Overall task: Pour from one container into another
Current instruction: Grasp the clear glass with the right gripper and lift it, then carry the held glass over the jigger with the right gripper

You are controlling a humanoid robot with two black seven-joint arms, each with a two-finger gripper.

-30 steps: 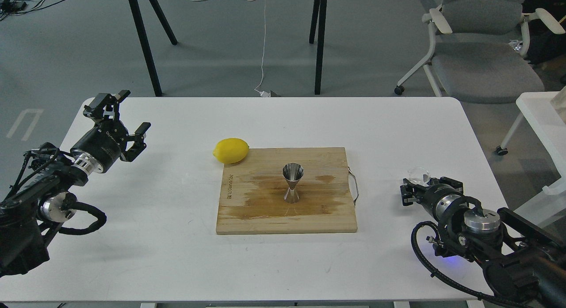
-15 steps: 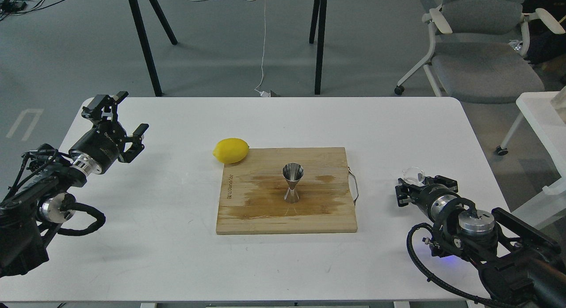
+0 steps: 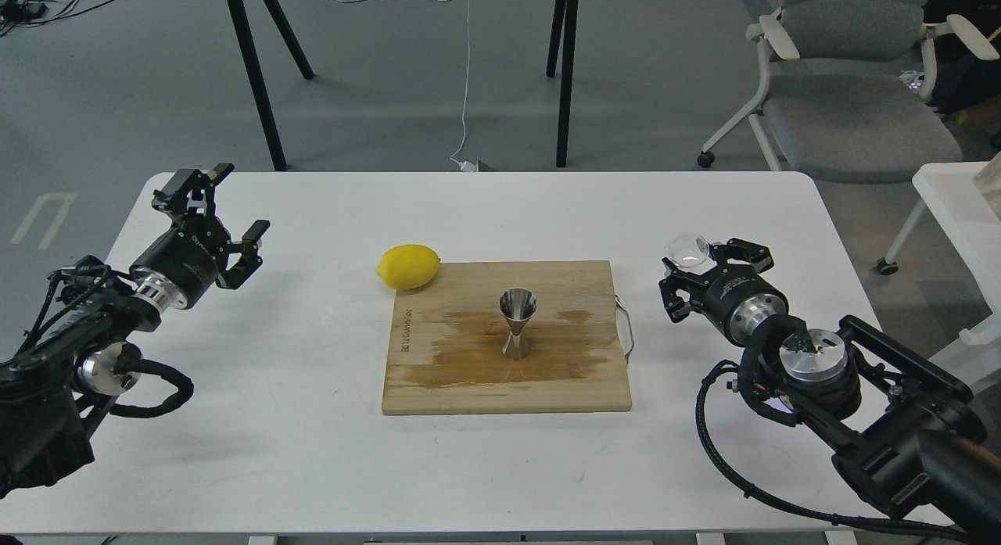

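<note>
The small clear glass cup point(image 3: 688, 250) is lifted off the table to the right of the cutting board, held upright at the tip of my right gripper point(image 3: 706, 267), which is shut on it. The shiny steel jigger point(image 3: 518, 323) stands upright in the middle of the wooden cutting board point(image 3: 438, 373), roughly a board's half-width left of the cup. My left gripper point(image 3: 225, 209) hovers open and empty over the table's far left, well away from both.
A yellow lemon point(image 3: 408, 265) lies against the board's far left corner. The board has a metal handle point(image 3: 626, 330) on its right side and damp stains around the jigger. An office chair point(image 3: 848, 99) and a white side table point(image 3: 958, 209) stand off to the right.
My right gripper has carried the glass cup up and to the left, closer to the board's right edge. The left gripper shifted only slightly. Jigger and lemon stayed put.
</note>
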